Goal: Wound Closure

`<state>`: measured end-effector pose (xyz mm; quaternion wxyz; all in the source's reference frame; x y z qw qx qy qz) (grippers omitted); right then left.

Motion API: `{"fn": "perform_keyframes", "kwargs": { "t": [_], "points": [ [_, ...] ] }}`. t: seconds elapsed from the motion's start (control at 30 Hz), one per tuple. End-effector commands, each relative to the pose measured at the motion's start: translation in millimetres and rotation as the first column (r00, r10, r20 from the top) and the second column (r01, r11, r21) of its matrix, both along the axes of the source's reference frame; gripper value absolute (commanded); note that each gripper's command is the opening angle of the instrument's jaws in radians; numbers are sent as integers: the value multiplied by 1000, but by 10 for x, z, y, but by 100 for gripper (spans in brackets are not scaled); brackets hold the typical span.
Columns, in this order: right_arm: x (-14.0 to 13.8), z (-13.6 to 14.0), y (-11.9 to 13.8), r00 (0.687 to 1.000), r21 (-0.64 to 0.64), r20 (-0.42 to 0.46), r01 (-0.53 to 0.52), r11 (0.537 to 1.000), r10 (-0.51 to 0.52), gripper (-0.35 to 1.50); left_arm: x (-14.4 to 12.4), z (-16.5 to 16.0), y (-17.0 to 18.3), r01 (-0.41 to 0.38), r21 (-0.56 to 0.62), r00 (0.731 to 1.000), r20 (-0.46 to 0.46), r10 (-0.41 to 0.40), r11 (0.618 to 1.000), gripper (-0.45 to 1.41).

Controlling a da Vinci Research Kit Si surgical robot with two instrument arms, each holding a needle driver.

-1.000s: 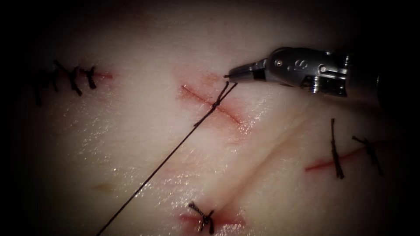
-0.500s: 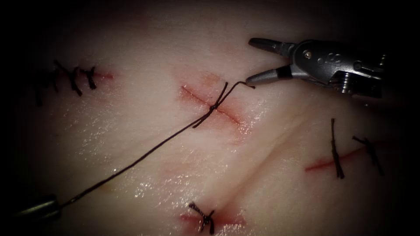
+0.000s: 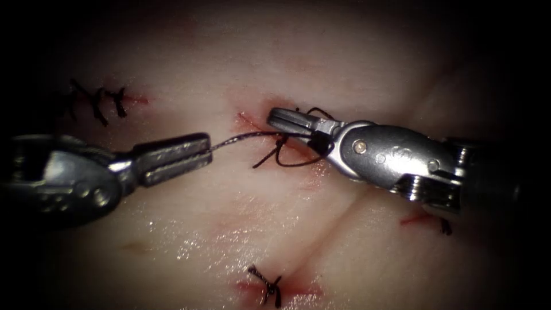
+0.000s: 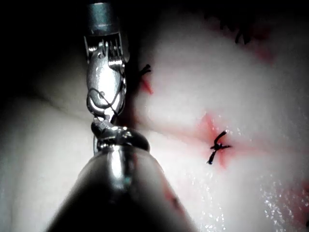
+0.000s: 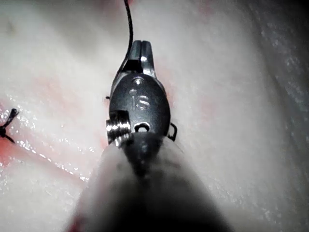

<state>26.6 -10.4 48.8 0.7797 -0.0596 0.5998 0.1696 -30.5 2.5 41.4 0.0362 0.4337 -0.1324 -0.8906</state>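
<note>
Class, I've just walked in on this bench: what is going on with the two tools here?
Two tools work at a knot over the middle cut in the tissue. The left tool, on the cut's left, has its jaws shut on the thread, which runs to the knot. The right tool lies across the cut at the knot, jaws closed and empty, with the thread looped around them. Other cuts nearby already carry a finished stitch.

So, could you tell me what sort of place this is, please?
Probably a suturing practice bench: pale tissue bears several short cuts tied with dark knots, and the left tool, shut on thread, and the right tool, with thread looped around it, work at the middle cut.
</note>
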Motion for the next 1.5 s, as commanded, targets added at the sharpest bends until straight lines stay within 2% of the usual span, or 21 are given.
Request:
{"fn": "perform_keyframes", "kwargs": {
  "t": [0.03, 0.17, 0.37, 0.43, 0.47, 0.57, 0.67, 0.7, 0.8, 0.93, 1.03, 1.2, 1.27, 1.3, 1.33, 1.37, 1.4, 1.5],
  "points": [
    [11, 6, -1, 1000, -2, -8, 10, 1000, -10, -35, -6, 4, 3, -1, -6, 1000, -3, 1, 1000, -45],
    [16, 1, -12, 998, -6, -36, 48, 999, -48, -35, -10, 32, 36, 29, -3, 998, -60, -29, 1000, -45],
    [14, -9, -14, 998, -4, -53, 46, 999, -46, -35, -16, 60, 45, 51, -18, 992, -111, -53, 999, -45],
    [12, -13, -14, 997, -7, -75, 19, 1000, -19, -35, -18, 74, 44, 51, -23, 990, -127, -53, 998, -45],
    [11, -16, -16, 996, -23, -91, -7, 1000, 5, -10, -18, 90, 45, 51, -29, 987, -153, -55, 998, -45],
    [7, -18, -19, 992, -40, -123, -46, 998, 40, 4, -19, 105, 43, 41, -32, 984, -171, -46, 999, -45],
    [3, -18, -19, 990, -43, -118, -87, 995, 81, 7, -22, 116, 39, 29, -33, 983, -183, -35, 999, -45],
    [-3, -17, -18, 987, -39, -92, -133, 990, 129, 10, -26, 122, 35, 20, -33, 981, -193, -26, 999, -45],
    [-7, -14, -16, 978, -25, -107, -185, 982, 181, 10, -36, 131, 24, 4, -30, 977, -211, -10, 1000, -45],
    [-7, -10, -15, 971, -16, -98, -222, 975, 219, 14, -44, 134, 16, -8, -29, 978, -208, 2, 1000, -45],
    [-8, 1, -17, 944, 55, -45, -325, 944, 328, 9, -53, 138, 2, -27, -32, 979, -202, 20, 999, -45],
    [-7, 13, -19, 916, 135, -20, -395, 909, 401, 7, -57, 144, -11, -49, -31, 977, -210, 41, 998, -45],
    [-10, 19, -19, 899, 193, -10, -428, 883, 438, -11, -58, 147, -17, -59, -39, 977, -209, 50, 997, -45],
    [-11, 20, -19, 891, 213, -6, -442, 872, 453, -13, -58, 147, -18, -59, -34, 977, -206, 50, 998, -45],
    [-11, 25, -21, 871, 257, 4, -475, 841, 491, -11, -59, 148, -21, -60, -37, 978, -204, 51, 998, -45],
    [-11, 25, -21, 871, 257, 4, -475, 841, 491, -11, -59, 148, -21, -60, -37, 978, -204, 51, 998, -45],
    [-11, 26, -23, 858, 295, 3, -492, 819, 514, -10, -60, 148, -22, -62, -36, 977, -206, 53, 997, -45],
    [-11, 37, -32, 807, 383, 16, -551, 742, 591, 12, -63, 147, -24, -67, -30, 977, -207, 59, 997, -45]
  ]
}}
